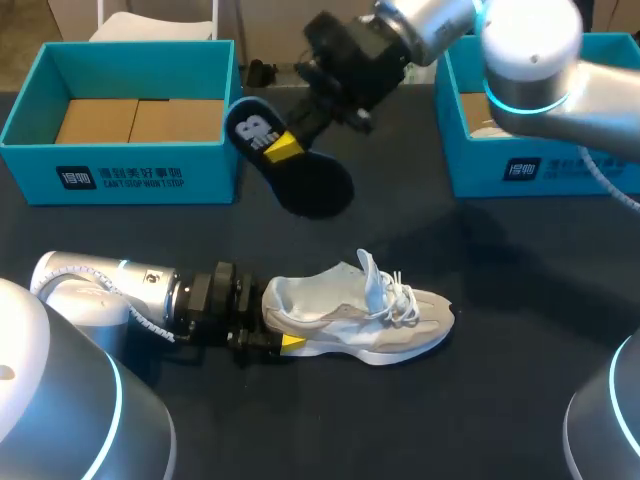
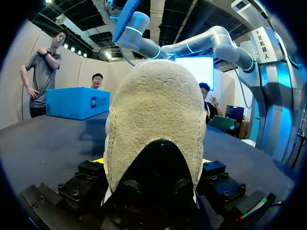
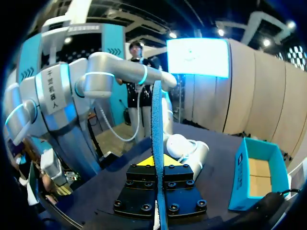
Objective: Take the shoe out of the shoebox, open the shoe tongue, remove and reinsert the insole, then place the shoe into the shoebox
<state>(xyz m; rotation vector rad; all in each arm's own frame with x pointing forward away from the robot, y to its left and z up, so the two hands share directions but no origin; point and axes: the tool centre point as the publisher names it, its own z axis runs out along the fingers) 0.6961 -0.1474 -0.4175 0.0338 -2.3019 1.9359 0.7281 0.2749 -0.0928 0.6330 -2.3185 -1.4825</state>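
Fingers of the left gripper (image 1: 280, 332) are clenched on the heel of the shoe (image 1: 370, 318). It sits on its sole on the dark worktop (image 1: 480, 420), toe pointing away from that gripper and tongue (image 1: 368, 275) standing up. Beyond the shoe and well clear of it, the right gripper (image 1: 284, 150) pinches the black insole (image 1: 315, 188) across its middle, tilted in the air. In the right wrist view the insole (image 3: 157, 124) runs edge-on between the fingers.

With the insole out, reinsertion looks like the step in hand. It calls for a firmly pinned heel, then the insole's lower end entering the opening behind the tongue at a shallow slant and sliding toeward without folding.

I count one shoe on the worktop, one insole, two grippers and two blue boxes: the heel-side shoebox (image 1: 140, 165) and the toe-side shoebox (image 1: 560, 170), both beyond the shoe.
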